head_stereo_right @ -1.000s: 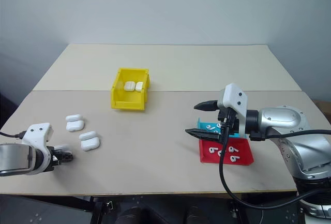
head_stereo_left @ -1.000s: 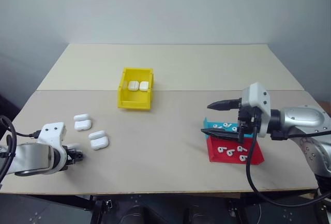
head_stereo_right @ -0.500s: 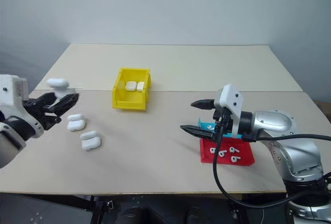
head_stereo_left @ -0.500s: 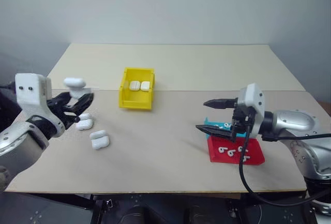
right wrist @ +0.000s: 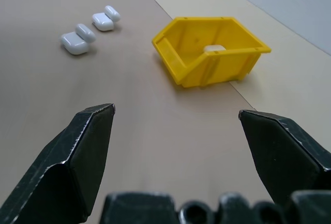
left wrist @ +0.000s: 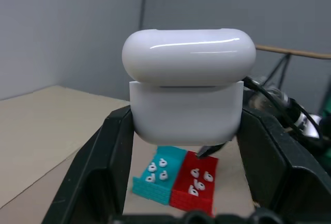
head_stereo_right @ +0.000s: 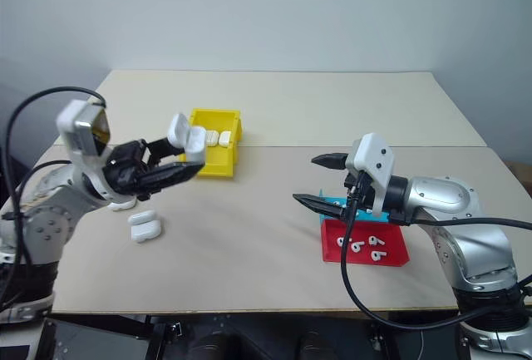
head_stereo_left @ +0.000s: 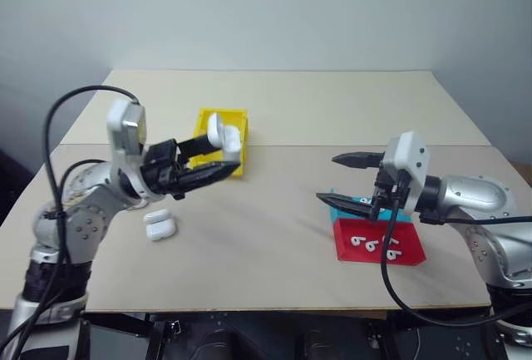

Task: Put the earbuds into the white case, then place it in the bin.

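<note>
My left gripper (head_stereo_left: 218, 159) is shut on a white case (head_stereo_left: 216, 131), held in the air in front of the yellow bin (head_stereo_left: 202, 127). In the left wrist view the case (left wrist: 189, 100) sits between the two black fingers (left wrist: 106, 167) with its rounded lid on top. My right gripper (head_stereo_left: 327, 179) hovers open and empty over the trays at the right. Several earbuds (head_stereo_left: 371, 244) lie in a red tray (head_stereo_left: 411, 253), and more earbuds (left wrist: 158, 169) lie in the teal tray (left wrist: 147, 189) beside it. The bin (right wrist: 207, 61) also shows between the right gripper's fingers.
Two white cases (head_stereo_right: 218, 138) lie inside the bin. Another case (head_stereo_left: 160, 225) with its lid open lies on the table (head_stereo_left: 274, 235) at the left, and one more (right wrist: 103, 19) lies just beyond it, partly behind my left arm.
My left arm has risen from the table's front left corner with the case, swung right towards the middle and turned its wrist. The right gripper has stayed put, open.
</note>
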